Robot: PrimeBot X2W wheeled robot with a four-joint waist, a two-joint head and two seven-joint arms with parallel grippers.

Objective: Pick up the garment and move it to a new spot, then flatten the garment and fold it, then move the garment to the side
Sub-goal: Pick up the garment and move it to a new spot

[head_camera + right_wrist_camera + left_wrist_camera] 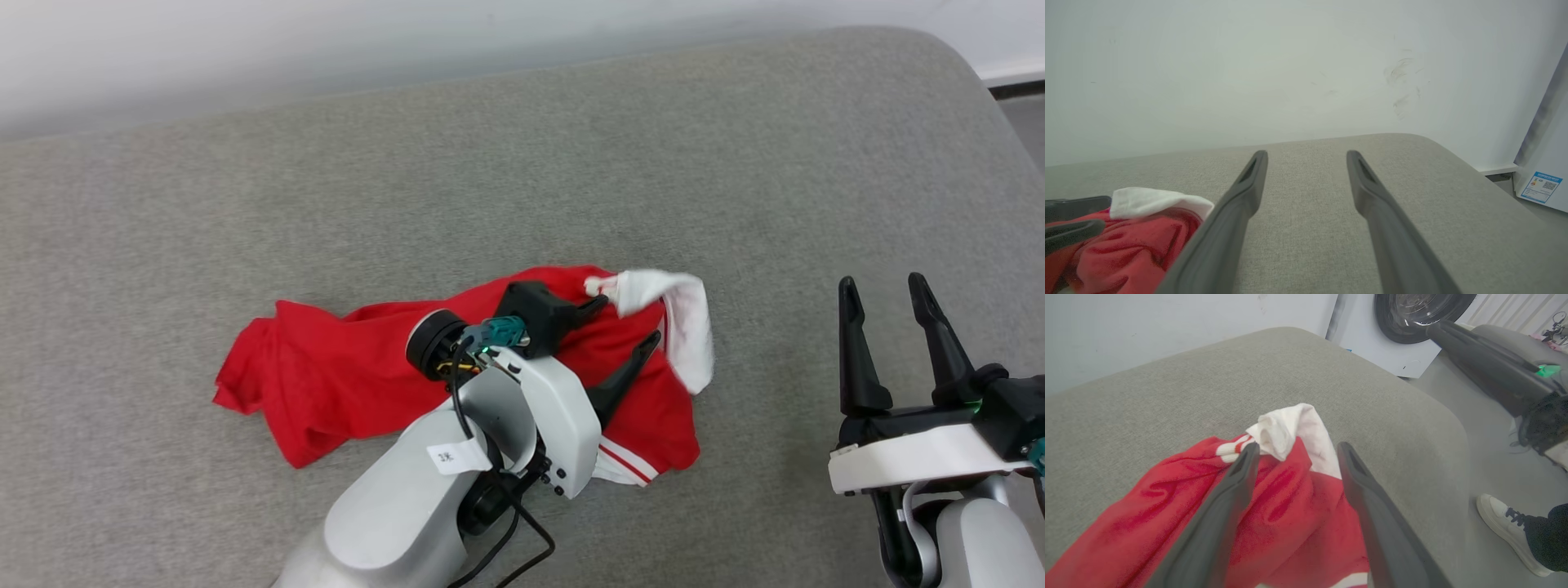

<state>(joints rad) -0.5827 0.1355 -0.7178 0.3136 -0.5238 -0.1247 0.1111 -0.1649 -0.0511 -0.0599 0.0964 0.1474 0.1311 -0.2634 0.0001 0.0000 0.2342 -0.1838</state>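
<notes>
The garment (326, 376) lies crumpled on the grey cushion (571, 147), a little left of its middle. Its red body is bunched in folds and one white sleeve (686, 318) is flipped up at its right end. A striped cuff shows at the near edge.

The left arm reaches across the garment from below, wrist turned toward the right. The left gripper (629, 320) sits low over the cloth beside the white sleeve with its fingers spread wide, pinching nothing. In the left wrist view, red fabric bulges between those fingers and one fingertip (1249, 451) sits against the white sleeve.

The right gripper (883, 286) is well apart to the right over bare cushion, fingers wide and empty, pointing toward the pale wall (1290, 61).

Beyond the cushion's corner stand a washing machine (1412, 318) and a person's white shoe (1506, 526) on the floor.
</notes>
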